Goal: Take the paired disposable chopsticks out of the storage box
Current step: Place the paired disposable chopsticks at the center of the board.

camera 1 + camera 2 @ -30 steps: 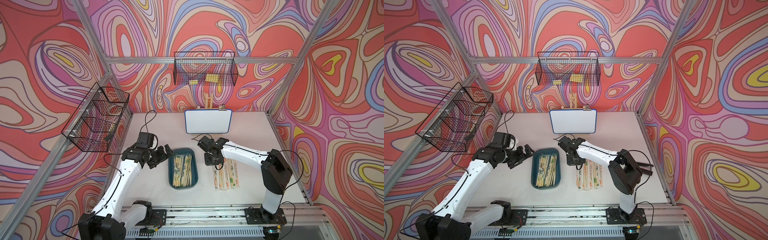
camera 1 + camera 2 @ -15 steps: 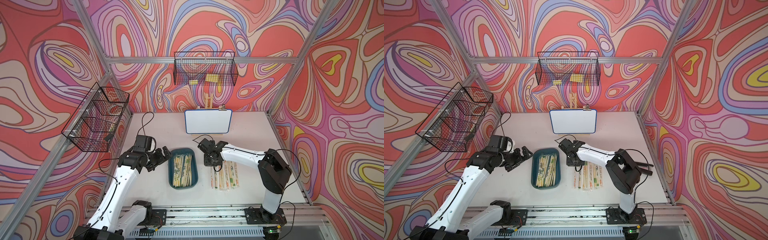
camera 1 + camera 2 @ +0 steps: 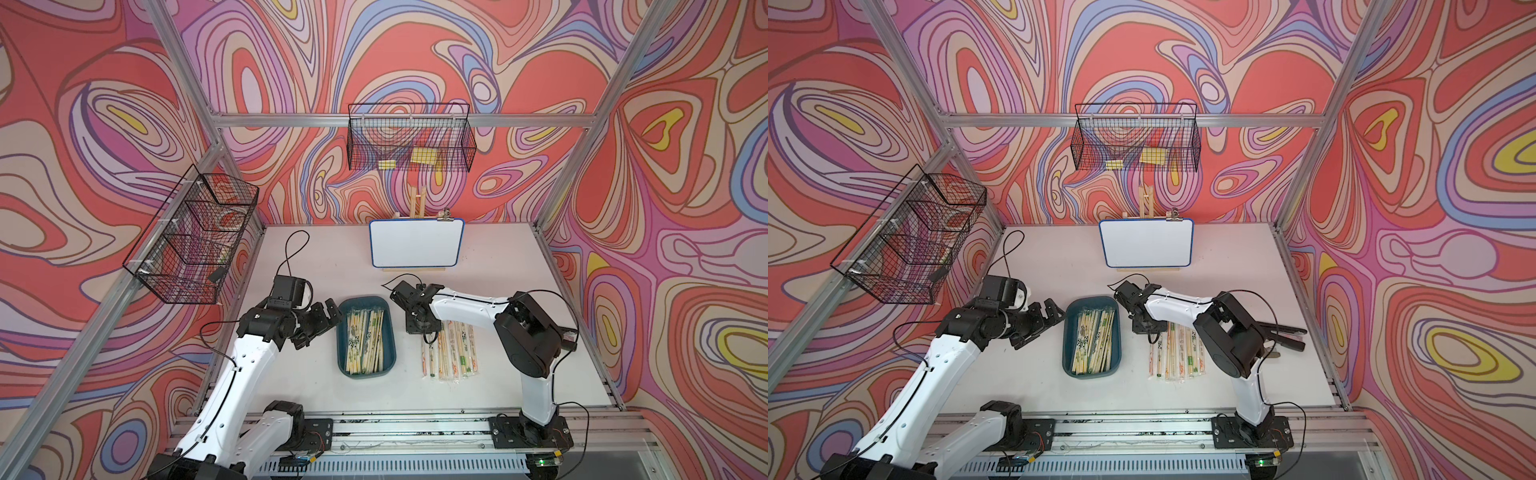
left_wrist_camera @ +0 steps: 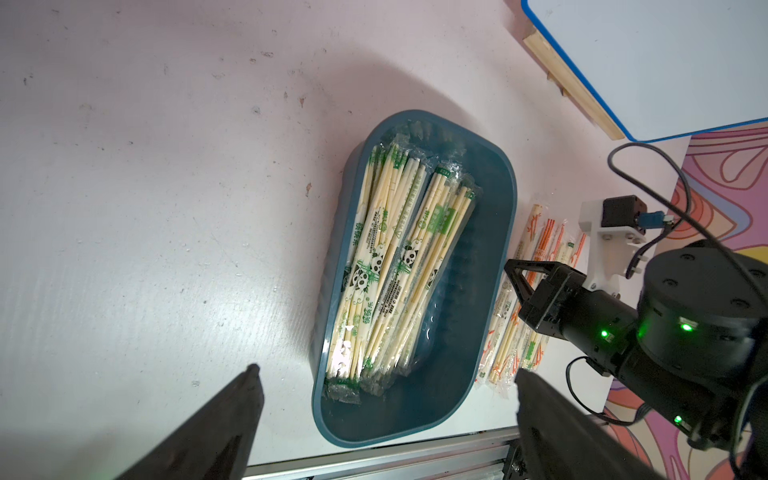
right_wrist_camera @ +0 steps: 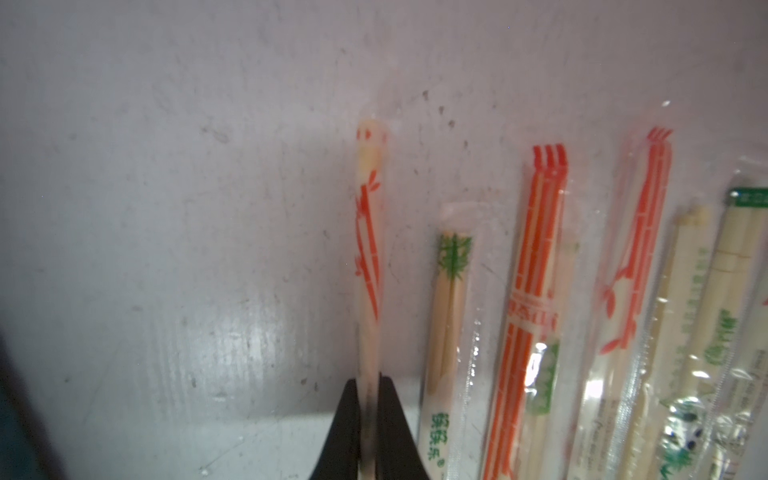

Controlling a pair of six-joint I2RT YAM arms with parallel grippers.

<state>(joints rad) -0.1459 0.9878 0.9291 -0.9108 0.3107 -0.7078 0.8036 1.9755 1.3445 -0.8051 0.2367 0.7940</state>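
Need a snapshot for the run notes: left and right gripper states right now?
Left gripper: open, empty, beside the storage box.
Right gripper: shut on an orange-printed chopstick pair, outside the box.

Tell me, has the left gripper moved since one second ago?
Yes, slightly. The left gripper has drifted away from the whiteboard, beside the storage box, which has stayed put.
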